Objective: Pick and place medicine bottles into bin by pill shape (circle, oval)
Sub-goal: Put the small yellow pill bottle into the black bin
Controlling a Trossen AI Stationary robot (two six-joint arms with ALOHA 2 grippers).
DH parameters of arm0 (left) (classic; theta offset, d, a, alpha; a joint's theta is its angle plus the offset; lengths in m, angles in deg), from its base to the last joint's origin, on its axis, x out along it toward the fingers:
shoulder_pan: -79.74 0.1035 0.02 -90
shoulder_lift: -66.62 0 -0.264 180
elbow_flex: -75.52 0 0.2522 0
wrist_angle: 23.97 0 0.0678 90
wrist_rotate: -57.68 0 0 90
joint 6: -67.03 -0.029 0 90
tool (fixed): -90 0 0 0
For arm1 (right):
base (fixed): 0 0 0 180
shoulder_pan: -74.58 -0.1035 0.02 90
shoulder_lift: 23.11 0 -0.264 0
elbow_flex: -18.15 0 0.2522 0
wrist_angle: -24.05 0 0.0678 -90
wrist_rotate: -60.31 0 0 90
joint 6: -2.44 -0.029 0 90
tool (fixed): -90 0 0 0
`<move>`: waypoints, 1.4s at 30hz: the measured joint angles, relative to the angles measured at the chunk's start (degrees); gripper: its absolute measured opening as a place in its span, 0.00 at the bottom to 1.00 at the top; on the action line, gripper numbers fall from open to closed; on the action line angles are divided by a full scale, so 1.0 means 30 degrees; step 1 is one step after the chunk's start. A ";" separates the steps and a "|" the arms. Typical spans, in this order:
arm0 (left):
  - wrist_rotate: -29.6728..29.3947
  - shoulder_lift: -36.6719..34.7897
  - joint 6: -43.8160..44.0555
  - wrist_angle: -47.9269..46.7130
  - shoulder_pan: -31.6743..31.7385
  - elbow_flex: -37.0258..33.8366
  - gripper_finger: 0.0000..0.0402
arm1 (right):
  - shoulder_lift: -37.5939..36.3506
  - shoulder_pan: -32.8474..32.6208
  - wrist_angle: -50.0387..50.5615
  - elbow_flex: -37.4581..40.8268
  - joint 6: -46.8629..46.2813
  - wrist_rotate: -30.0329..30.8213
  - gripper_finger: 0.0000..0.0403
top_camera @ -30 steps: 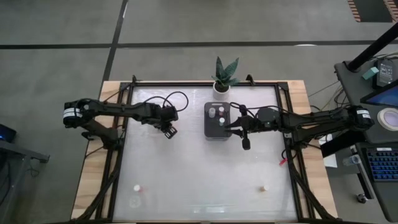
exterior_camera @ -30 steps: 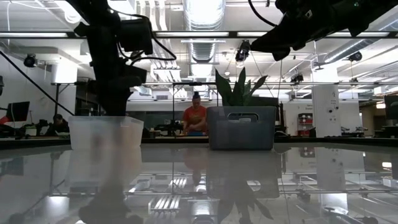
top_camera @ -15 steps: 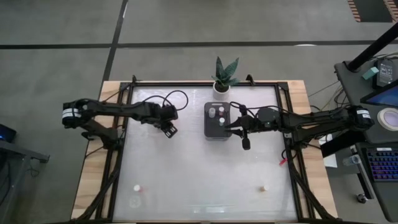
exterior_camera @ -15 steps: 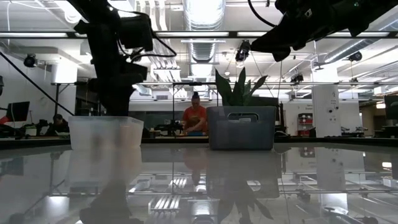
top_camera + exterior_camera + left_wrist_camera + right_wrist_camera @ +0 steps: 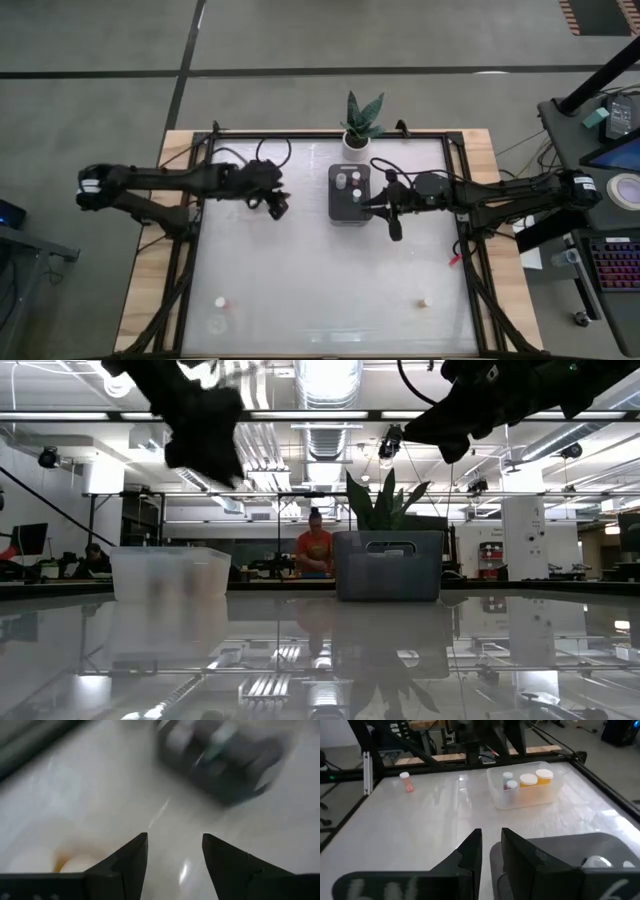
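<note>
The table (image 5: pixel 330 290) is a pale glossy sheet in a dark frame, with two bins near its far edge. The grey bin (image 5: pixel 350 193) sits at centre far, a plant (image 5: pixel 360 122) just behind it; from above it shows at least three white-capped bottles inside. The clear bin (image 5: pixel 526 786) stands to the left of the grey one and holds four bottles (image 5: pixel 536 778), two wide orange ones and two thinner ones.

The left arm reaches across the far left of the table. The left gripper (image 5: pixel 279 203) hangs in the air near the clear bin, its fingers (image 5: pixel 125 865) apart with nothing between them. The right gripper (image 5: pixel 393 226) hovers just right of the grey bin, its fingers narrow, almost together, and empty.

Judging by this, several bottles are already sorted. Still out on the table: one bottle (image 5: pixel 220 301) at the near left, a second, faint shape just nearer than it that may be another, and one bottle (image 5: pixel 424 300) at the near right. Each of these still has to be fetched from the near edge and dropped in the proper bin.
</note>
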 joint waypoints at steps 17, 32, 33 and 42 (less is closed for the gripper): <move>-0.0443 -0.0223 -0.8981 1.2562 -0.5082 -0.1347 0.43 | -0.0122 -0.0705 -0.0135 0.0000 -0.6638 -0.1042 0.16; -0.0543 -0.0261 -1.2409 1.2534 -0.5045 -0.1347 0.43 | 0.0286 -0.5588 0.5185 -0.4079 -1.6347 -0.3655 0.16; -0.0543 -0.0261 -1.2375 1.2534 -0.5045 -0.1347 0.43 | 0.0497 -0.5928 0.6811 -0.4705 -1.6591 -0.3065 0.16; -0.0536 0.0378 -1.0667 1.3454 -0.5083 -0.1428 0.43 | 0.4201 -0.9226 2.2726 -1.0290 -2.0289 -0.2029 0.16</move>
